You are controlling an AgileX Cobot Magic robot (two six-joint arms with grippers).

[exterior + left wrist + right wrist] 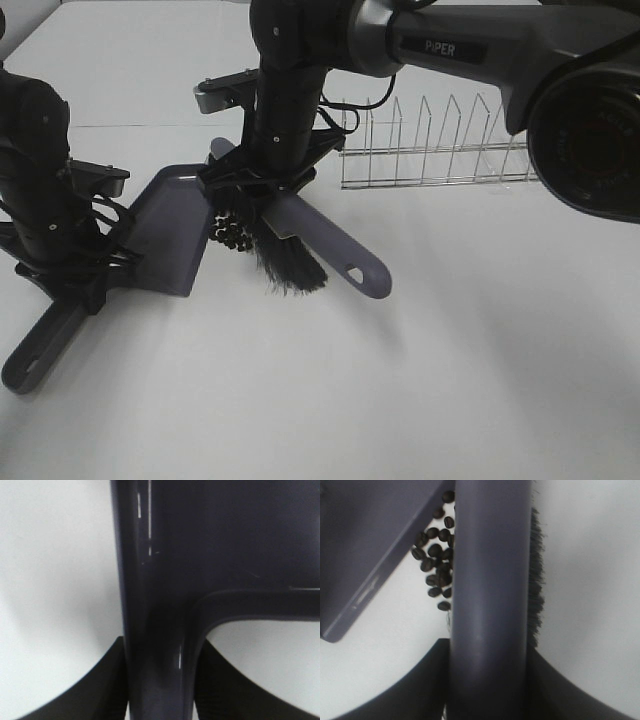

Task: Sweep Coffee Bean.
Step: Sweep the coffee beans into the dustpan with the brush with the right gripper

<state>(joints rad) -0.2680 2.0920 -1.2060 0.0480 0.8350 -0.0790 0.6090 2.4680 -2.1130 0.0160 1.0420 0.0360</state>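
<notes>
Coffee beans: we find the coffee beans (pixel 231 236) (pixel 435 566) in one loose cluster on the table (pixel 450 380). They lie in the gap between the dustpan's front lip and the brush. A few run under the brush body in the right wrist view.
Brush: the brush (pixel 335 252) (pixel 490 595) lies at a slant over the table, with its free handle end pointing away from the dustpan. Its black bristles (pixel 290 272) (pixel 535 580) reach the table just beside the beans.
Right tool: we see the right tool (pixel 265 185) (pixel 488 680) clenched on the brush body, with one dark finger (pixel 415 690) on each side.
Dustpan: the dustpan (pixel 170 228) (pixel 225 540) (pixel 365 535) sits on the table. Its lip faces the beans and is just beside them.
Left tool: the left tool (pixel 85 285) (pixel 160 695) is clenched on the dustpan's handle, which passes between its fingers (pixel 95 690).
Rack: a wire rack (pixel 430 150) stands behind the brush, apart from the beans.
</notes>
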